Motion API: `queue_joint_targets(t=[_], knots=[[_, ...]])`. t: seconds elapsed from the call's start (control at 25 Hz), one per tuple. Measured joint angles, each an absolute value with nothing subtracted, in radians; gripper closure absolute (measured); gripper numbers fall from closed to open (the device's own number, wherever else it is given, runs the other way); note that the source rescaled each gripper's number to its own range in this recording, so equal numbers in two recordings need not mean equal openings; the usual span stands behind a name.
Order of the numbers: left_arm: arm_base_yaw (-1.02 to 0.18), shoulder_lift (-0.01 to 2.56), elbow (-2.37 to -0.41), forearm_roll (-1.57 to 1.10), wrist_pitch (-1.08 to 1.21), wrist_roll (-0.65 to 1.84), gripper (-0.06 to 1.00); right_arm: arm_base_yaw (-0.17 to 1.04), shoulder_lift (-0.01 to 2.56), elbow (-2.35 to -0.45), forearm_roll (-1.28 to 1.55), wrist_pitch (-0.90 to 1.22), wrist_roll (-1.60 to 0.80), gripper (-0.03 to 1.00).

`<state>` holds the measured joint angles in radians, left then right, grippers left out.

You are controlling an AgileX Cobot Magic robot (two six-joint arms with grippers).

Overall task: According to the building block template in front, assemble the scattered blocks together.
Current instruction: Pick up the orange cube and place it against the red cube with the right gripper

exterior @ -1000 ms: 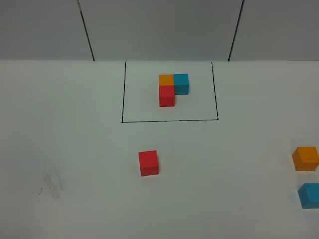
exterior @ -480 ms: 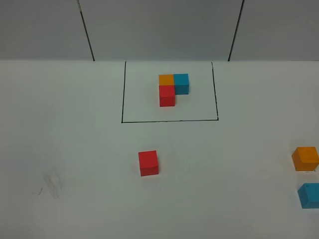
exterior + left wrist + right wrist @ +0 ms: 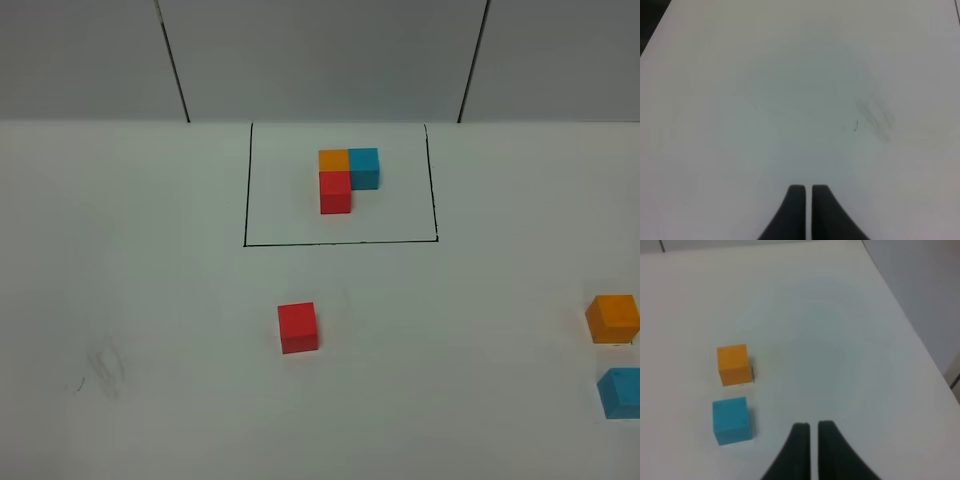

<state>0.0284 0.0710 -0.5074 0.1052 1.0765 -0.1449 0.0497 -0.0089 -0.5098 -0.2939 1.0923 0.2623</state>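
"Where was the template [image 3: 345, 178]?"

"At the back of the white table [image 3: 150, 300], inside a thin black frame [image 3: 340, 242] drawn on the surface. It made an L: orange at the back, blue touching it on the right arm's side, red touching the orange one's near face. It sat around the middle of the frame, clear of every line."

"And the loose ones?"

"The red block [image 3: 297, 327] lay alone in front of the frame, a little toward the left arm's side, well apart from the other two. The orange block [image 3: 612, 318] and the blue block [image 3: 620, 392] were far out on the right arm's side, at the edge of the high view. Blue was nearer the front with orange just behind it, close together but with a gap between them. All three sat flat."

"What about the grippers?"

"The left gripper [image 3: 808, 189] hung over bare table, its dark fingers drawn almost together with only a sliver between them and nothing in it. A faint grey smudge [image 3: 875, 115] marked the surface ahead of it. The right gripper [image 3: 813, 425] looked much the same: a narrow slit between its fingers, empty. The blue block was just off to one side of its tips, not touching, and the orange one lay beyond that."
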Motion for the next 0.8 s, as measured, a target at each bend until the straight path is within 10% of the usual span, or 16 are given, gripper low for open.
queue_joint_targets(t=[0.8], knots=[[0.028,0.071,-0.507,0.105,1.076,-0.143,0.94,0.050,-0.009,-0.510,-0.294,1.092,0.262,0.96]])
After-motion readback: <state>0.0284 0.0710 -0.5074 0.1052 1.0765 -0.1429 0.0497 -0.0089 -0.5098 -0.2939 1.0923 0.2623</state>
